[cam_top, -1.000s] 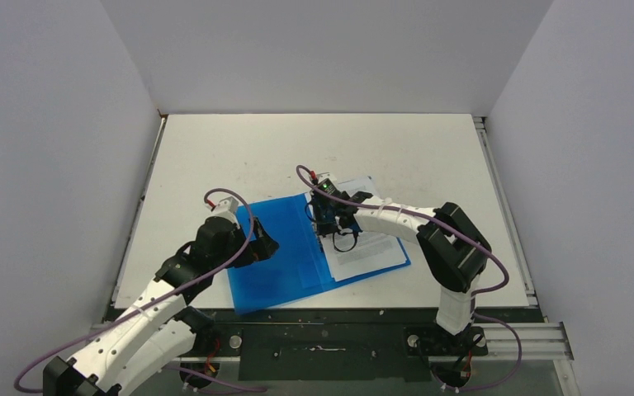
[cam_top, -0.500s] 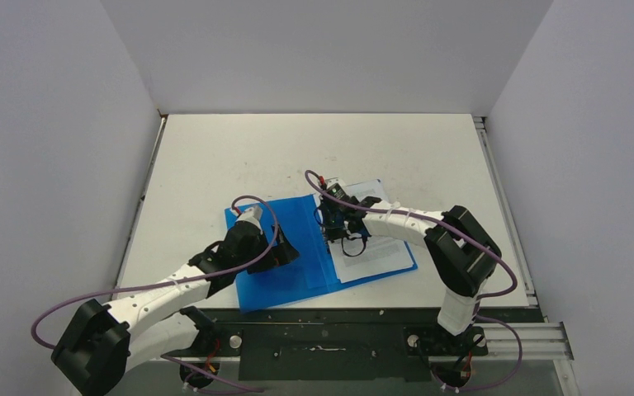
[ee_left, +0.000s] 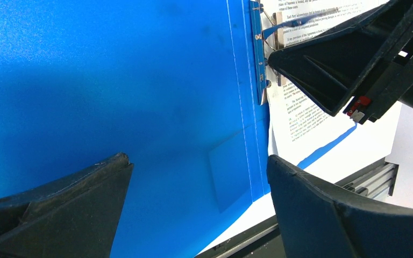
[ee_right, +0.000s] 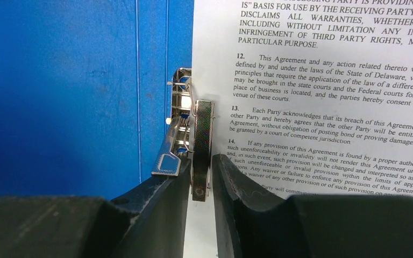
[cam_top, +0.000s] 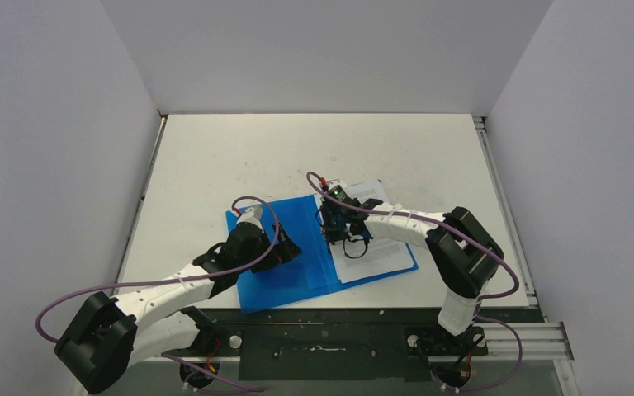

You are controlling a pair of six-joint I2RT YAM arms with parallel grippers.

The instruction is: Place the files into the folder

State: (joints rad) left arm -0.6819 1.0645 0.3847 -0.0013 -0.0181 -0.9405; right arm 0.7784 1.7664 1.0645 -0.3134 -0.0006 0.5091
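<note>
The blue folder (cam_top: 281,276) (ee_left: 113,80) (ee_right: 59,80) lies open on the table. The files (cam_top: 376,252) (ee_left: 301,118) (ee_right: 328,80), white sheets of dense black text, lie on its right half. A metal clip (ee_right: 201,134) (ee_left: 262,70) sits at the spine, over the sheets' left edge. My right gripper (cam_top: 336,227) (ee_right: 200,158) stands over the spine, jaws parted narrowly. The clip's black bar is between them, with a sliver of gap on its right side. My left gripper (cam_top: 285,247) (ee_left: 199,158) hangs wide open just over the folder's left cover, holding nothing.
The folder's near corner reaches close to the table's front edge (cam_top: 338,308), where a black rail runs. Grey walls close in the table on three sides. Both arms' purple cables loop above the folder.
My left arm has swung down and to the right, over the folder's left cover. The folder, the sheets and my right gripper have shifted slightly right.
</note>
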